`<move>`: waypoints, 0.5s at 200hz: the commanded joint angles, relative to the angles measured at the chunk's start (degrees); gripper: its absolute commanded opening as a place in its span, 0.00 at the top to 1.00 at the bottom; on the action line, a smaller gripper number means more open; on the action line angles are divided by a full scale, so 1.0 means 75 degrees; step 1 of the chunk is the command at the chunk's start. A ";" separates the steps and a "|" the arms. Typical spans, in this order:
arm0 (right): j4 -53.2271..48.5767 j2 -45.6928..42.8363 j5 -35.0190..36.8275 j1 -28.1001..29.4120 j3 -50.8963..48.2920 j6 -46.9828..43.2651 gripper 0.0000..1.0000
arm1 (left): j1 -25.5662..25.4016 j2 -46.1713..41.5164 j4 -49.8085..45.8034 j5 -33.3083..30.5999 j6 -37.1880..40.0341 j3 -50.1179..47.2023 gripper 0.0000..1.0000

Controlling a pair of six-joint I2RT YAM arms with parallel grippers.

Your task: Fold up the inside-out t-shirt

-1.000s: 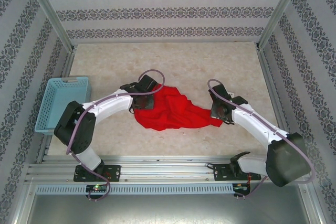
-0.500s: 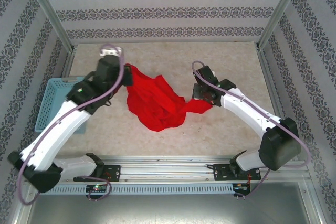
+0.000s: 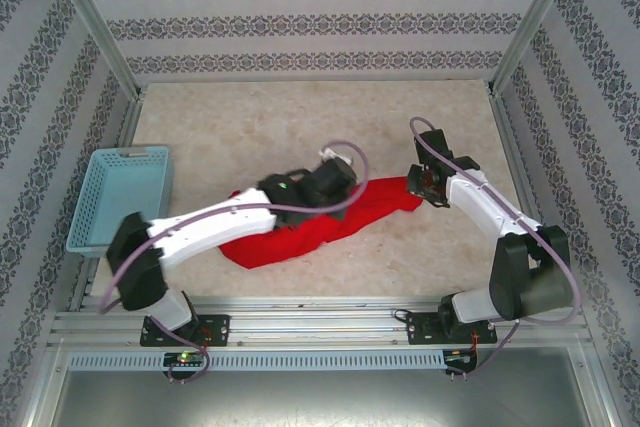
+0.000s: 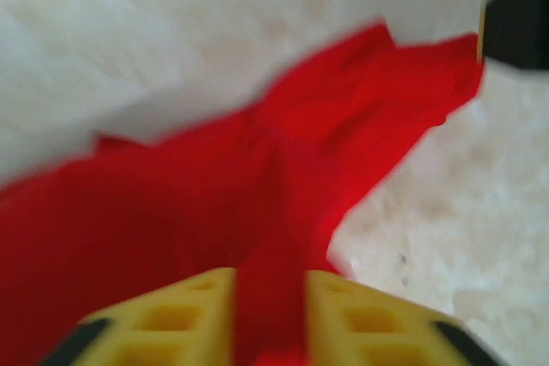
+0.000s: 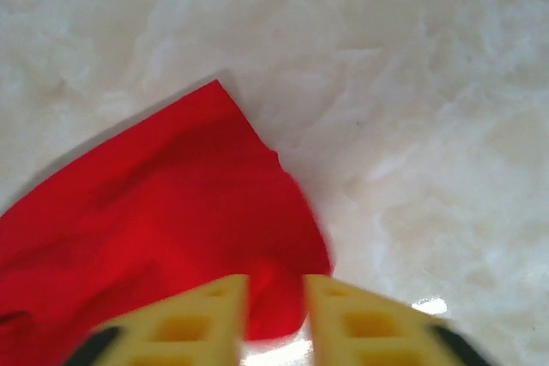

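Note:
The inside-out t-shirt (image 3: 375, 205) lies as a long, rumpled red band across the middle of the table, from front left to right. My left gripper (image 3: 350, 187) is raised over its middle. In the left wrist view the yellow fingers (image 4: 189, 315) stand apart, open, and a ridge of the red t-shirt (image 4: 171, 212) shows through the gap of the gripper (image 4: 270, 297). My right gripper (image 3: 418, 187) is at the shirt's right end. It is open (image 5: 276, 297), and the red corner (image 5: 154, 203) lies under and between its tips. Motion blurs the left wrist view.
A light blue mesh basket (image 3: 120, 197) stands at the table's left edge. Metal frame posts and patterned walls close in the table on three sides. Bare marbled tabletop (image 3: 300, 117) stretches behind the shirt.
The shirt, held up and stretched between both grippers before, now lies low on the table. The left arm swung from back left to the centre. Both grippers' fingers have parted.

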 commanded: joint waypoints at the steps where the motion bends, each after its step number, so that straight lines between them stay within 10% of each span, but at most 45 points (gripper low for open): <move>1: 0.0039 -0.0528 -0.0434 0.0117 -0.0117 -0.0234 0.43 | -0.0103 -0.0358 0.0431 0.0406 -0.0450 -0.0220 0.51; 100: 0.1229 -0.0635 -0.0466 0.4285 -0.0502 0.0342 0.18 | 0.1612 -0.2452 -0.1186 -0.0629 -0.0740 -0.2964 0.25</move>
